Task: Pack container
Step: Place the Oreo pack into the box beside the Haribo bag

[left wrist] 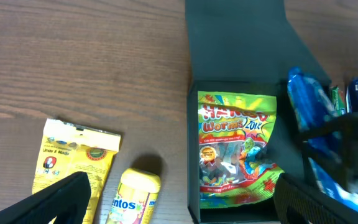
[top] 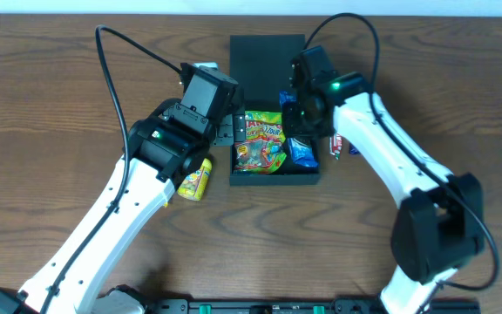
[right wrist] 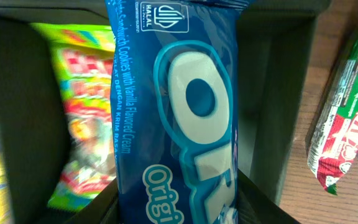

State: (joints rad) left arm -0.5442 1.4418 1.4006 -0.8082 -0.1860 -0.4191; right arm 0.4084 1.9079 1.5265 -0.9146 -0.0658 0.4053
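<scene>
Dark green and matte, the container (top: 274, 180) sits mid-table on the wood (top: 59, 87), with its flap lid (top: 267, 57) laid open on the far side.

**Overhead.** You see a gummy-worm bag (top: 260, 144) filling the container's left half. A blue Oreo packet (top: 301, 150) lies over its right half, beneath the right gripper (top: 301, 122).

**Right wrist.** Only this view shows the grip. The Oreo packet (right wrist: 179, 112) runs lengthwise between the two dark fingers (right wrist: 107, 202), which are closed around its middle. The container's right wall (right wrist: 272, 93) is just beside the packet, and the gummy-worm bag (right wrist: 79, 112) shows blurred on the other side. This view also shows a green-and-red packet (right wrist: 344, 124) lying on the table just outside the container's right wall.

**Left wrist.** This view shows what the left arm hides from above: a yellow sachet (left wrist: 76, 162) flat on the table, well to the left of the container (left wrist: 192, 155). A yellow Mentos bottle (left wrist: 132, 196) lies between the sachet and the container. Of these two, overhead shows you only the Mentos bottle (top: 196, 179). Your left gripper (left wrist: 191, 208) is spread wide and holds nothing, with one finger (left wrist: 61, 199) over the sachet and the other over the container.

**Room to move.** The container's near wall and left wall stand clear of other items. Bare wood lies beyond the lid and far to the container's left, while its right side is crowded with packets.
</scene>
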